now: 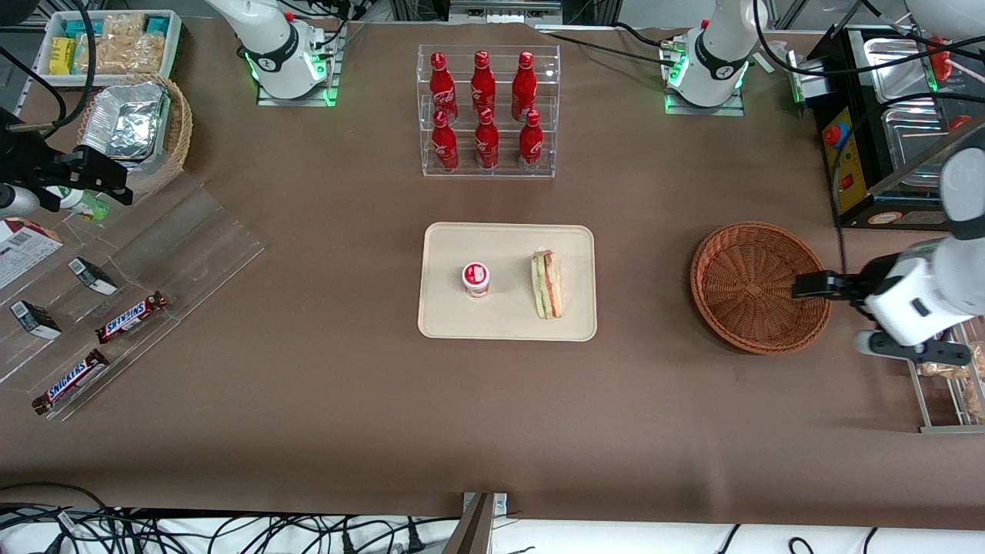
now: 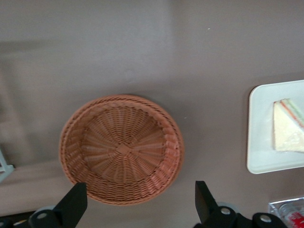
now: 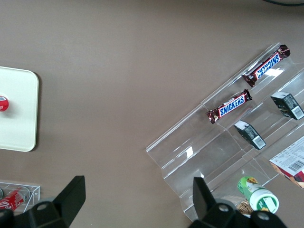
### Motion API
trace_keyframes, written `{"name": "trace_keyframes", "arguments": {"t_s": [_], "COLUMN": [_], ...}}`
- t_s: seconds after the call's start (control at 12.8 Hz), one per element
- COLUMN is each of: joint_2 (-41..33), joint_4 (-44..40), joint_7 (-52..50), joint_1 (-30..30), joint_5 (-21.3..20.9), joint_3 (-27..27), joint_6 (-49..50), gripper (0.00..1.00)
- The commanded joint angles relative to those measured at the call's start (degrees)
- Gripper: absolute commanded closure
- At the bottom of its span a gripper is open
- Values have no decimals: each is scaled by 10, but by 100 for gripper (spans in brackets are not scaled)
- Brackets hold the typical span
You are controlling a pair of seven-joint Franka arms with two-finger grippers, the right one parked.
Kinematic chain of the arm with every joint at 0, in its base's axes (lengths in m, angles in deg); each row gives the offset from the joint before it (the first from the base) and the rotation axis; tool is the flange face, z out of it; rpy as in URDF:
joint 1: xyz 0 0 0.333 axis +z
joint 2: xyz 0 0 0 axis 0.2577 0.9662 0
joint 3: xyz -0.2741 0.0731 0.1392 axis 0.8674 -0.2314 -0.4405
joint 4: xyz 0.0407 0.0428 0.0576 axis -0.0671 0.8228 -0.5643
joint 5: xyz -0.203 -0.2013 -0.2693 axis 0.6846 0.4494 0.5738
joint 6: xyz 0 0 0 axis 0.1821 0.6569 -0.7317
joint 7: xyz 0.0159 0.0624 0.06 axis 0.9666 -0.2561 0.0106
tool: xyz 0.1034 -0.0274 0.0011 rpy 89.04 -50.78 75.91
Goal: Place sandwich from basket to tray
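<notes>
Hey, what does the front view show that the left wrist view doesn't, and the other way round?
Of the two, only the front view shows the small red-and-white cup on the tray, the whole rack of red bottles, the candy bars toward the parked arm's end, and the working arm's tool over the basket's rim. Only the left wrist view shows the tool's fingers spread wide apart, open and empty. Both show the empty basket and the sandwich already lying on the tray.
</notes>
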Motion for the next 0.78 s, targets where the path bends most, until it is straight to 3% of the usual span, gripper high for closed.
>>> {"name": "trace_keyframes", "arguments": {"t_s": [0.0, 0.47, 0.7], "joint_2": [-2, -21, -80], "joint_4": [2, 3, 84], "joint_7": [15, -28, -40], "joint_1": [-13, -15, -16], "joint_5": [8, -40, -62], "joint_3": [-12, 27, 49], "joint_6": [-13, -10, -21], "gripper": [0, 0, 0]}}
